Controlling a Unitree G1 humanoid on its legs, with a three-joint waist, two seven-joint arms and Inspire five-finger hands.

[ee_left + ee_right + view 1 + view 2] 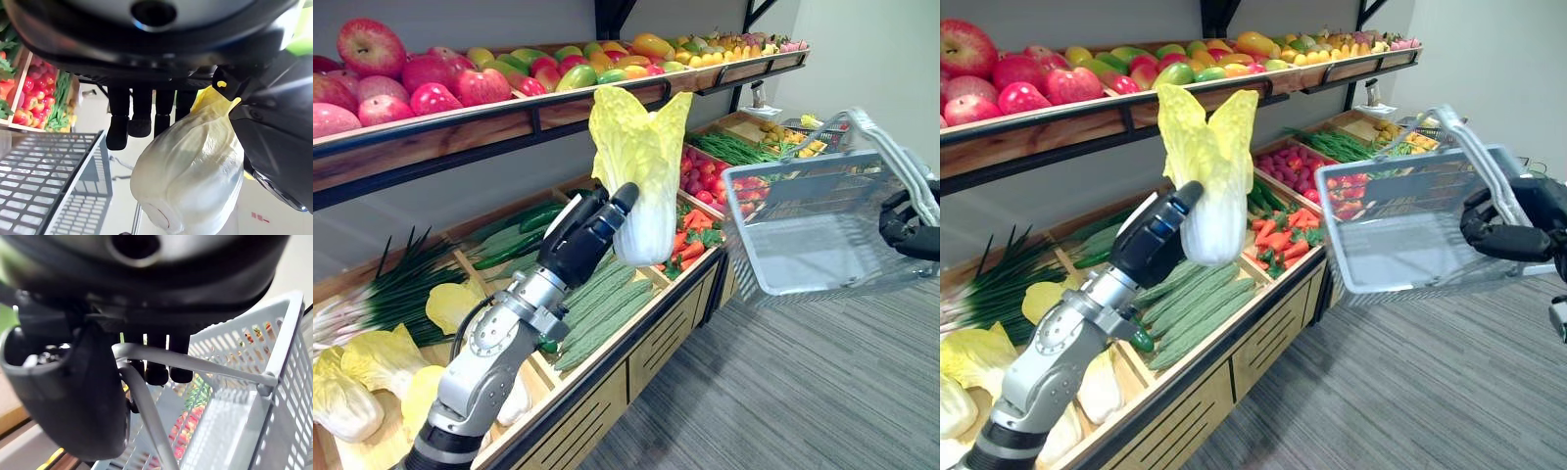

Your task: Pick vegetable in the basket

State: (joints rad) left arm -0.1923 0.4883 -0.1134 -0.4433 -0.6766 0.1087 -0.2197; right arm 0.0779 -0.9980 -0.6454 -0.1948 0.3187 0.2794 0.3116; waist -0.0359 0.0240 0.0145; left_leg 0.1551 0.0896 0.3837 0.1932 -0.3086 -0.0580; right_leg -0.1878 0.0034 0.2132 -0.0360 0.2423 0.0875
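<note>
My left hand (587, 230) is shut on a napa cabbage (641, 176), pale yellow leaves up and white base down, held upright in the air above the vegetable bins. Its thumb and fingers (142, 117) clasp the white base (190, 176). To the right, my right hand (1503, 230) is shut on the handles (161, 360) of a grey plastic basket (1410, 230), which hangs tilted with its mouth turned toward the cabbage. The basket looks empty. A gap remains between cabbage and basket rim.
The wooden produce stand (636, 343) holds cucumbers (602, 308), carrots (690, 240), scallions (391, 284), more cabbages (352, 382), red peppers and green beans. A shelf (509, 122) of apples and mangoes runs above. Grey floor (803, 392) lies to the right.
</note>
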